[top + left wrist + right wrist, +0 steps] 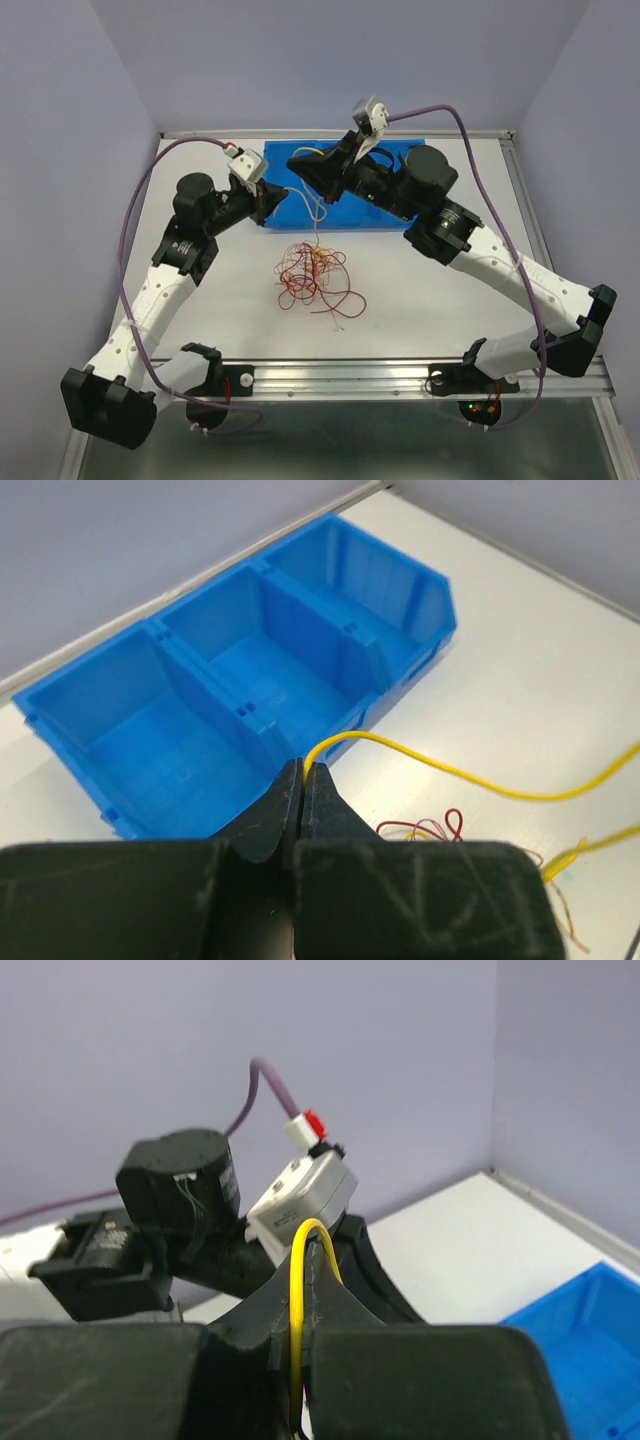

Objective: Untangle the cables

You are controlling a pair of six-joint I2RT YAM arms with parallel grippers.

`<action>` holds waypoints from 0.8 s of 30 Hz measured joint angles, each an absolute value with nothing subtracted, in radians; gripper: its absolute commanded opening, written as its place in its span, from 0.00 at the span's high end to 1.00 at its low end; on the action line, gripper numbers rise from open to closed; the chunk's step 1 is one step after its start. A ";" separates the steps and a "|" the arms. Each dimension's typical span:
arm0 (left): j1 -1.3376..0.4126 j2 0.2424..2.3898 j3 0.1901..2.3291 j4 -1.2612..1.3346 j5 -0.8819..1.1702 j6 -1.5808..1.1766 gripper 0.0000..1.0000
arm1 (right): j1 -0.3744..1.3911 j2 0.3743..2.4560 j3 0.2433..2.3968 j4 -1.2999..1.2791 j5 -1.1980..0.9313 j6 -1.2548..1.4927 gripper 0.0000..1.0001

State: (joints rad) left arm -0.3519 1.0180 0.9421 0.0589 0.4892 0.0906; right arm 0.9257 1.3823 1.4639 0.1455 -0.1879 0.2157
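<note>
Your left gripper (302, 780) is clenched on a yellow cable (450, 772), low in its view, just before the blue bin (205, 588). Your right gripper (310, 1250) also pinches a yellow strand, likely to draw it clear of the red tangle (312, 278) mid-frame in the top view.

Bin (405, 665), 12 o'clock on the table: moulded blue plastic, smooth, mild sheen.
Table (540, 670): white, matt, even.
Left gripper (302, 770) and right gripper (312, 1245): black plastic, matt, fine scuffs on the flat faces.
Yellow cable (450, 770): smooth, glossy sheath.
Red cables (310, 275): too thin to judge finish.
Rail (350, 375), 6 o'clock edge: bare silver metal, brushed.
Arm shells (150, 300): white plastic, satin.
</note>
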 measured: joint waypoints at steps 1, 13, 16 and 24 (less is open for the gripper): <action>-0.330 1.015 0.942 0.080 0.548 0.085 0.96 | 0.926 1.382 1.499 0.141 -0.171 0.212 0.99; -0.241 1.015 0.844 0.262 1.103 0.034 0.45 | 0.925 1.444 1.587 0.110 -0.100 0.187 0.99; -0.247 1.011 0.839 0.293 1.188 0.036 0.35 | 0.926 1.477 1.587 0.095 -0.100 0.187 0.99; -0.297 0.958 0.802 0.327 1.248 0.066 0.30 | 0.926 1.515 1.604 0.076 -0.110 0.194 1.00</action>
State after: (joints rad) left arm -0.2970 0.9577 0.8017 0.3275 1.2476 0.0662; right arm 0.9257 1.5150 1.6039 0.0757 -0.1101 0.1940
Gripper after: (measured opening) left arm 0.702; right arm 0.012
